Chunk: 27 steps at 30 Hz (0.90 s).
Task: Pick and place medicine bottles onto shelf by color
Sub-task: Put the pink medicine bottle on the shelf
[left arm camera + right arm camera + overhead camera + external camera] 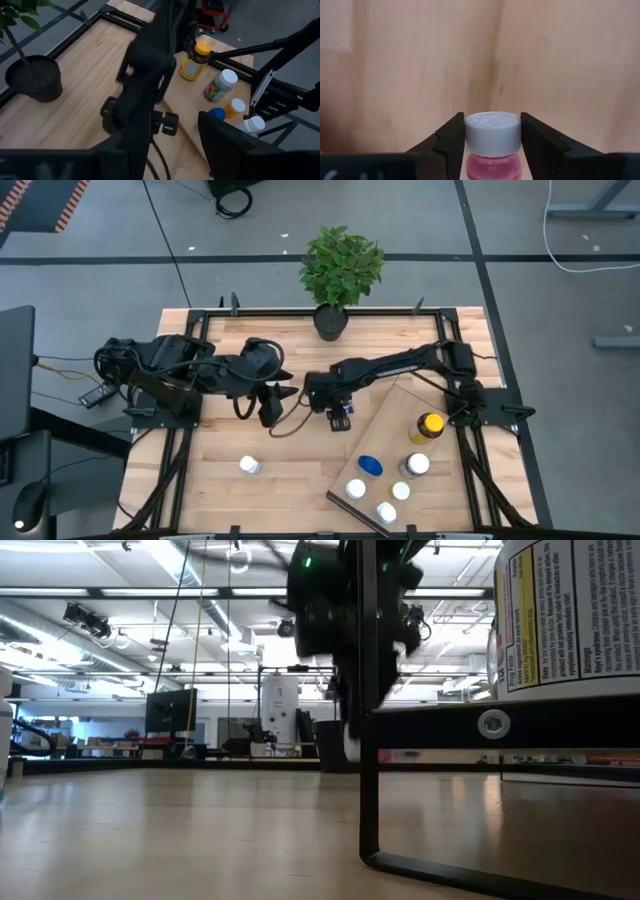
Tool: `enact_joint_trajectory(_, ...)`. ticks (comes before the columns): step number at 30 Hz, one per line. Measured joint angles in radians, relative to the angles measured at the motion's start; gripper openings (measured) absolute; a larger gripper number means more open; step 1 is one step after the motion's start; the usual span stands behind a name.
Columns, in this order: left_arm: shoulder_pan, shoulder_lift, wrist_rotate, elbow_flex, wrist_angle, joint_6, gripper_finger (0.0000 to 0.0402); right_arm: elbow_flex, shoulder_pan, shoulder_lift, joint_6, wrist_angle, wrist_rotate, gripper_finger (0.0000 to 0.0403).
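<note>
pink bottle being pinched, most bottles already shelved

the pink bottle (pixel 491 150) with a white cap is sitting between the right gripper (pixel 492 134) fingers, which are pinching its cap, near the table's middle, just left of the shelf (pixel 385 415). six bottles are standing on the shelf: an amber one (pixel 428 427) far, a blue-capped one (pixel 370 466) and white-capped ones near. one white bottle (pixel 249 466) is waiting on the table, left and near. the left gripper (pixel 270 406) is hanging half spread, holding nothing. by my judgement two bottles remain. one bottle's label text is showing in the low view, too small for reading.
</note>
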Motion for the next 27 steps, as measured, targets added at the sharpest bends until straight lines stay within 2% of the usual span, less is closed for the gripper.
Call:
enact_joint_trajectory(6, 0.001, 0.0, -0.005, 0.0, -0.005, 0.058, 0.0173, 0.0, -0.02, -0.16, 0.091, 0.022, 0.002, 0.0171)
enact_joint_trajectory(10, 0.002, 0.0, -0.025, 0.0, -0.005, 0.093, 0.0172, -0.008, -0.019, -0.276, 0.152, 0.038, 0.047, 0.0171)
enact_joint_trajectory(16, 0.002, 0.0, -0.067, 0.0, -0.004, 0.104, 0.0173, -0.166, -0.016, -0.515, 0.323, 0.165, 0.145, 0.0171)
enact_joint_trajectory(21, 0.011, 0.005, -0.084, 0.0, 0.016, 0.101, 0.0174, -0.357, 0.02, -0.76, 0.465, 0.283, 0.276, 0.0172)
enact_joint_trajectory(27, 0.057, 0.039, -0.086, 0.001, 0.169, 0.105, 0.0173, -0.534, 0.111, -1.028, 0.61, 0.389, 0.532, 0.0172)
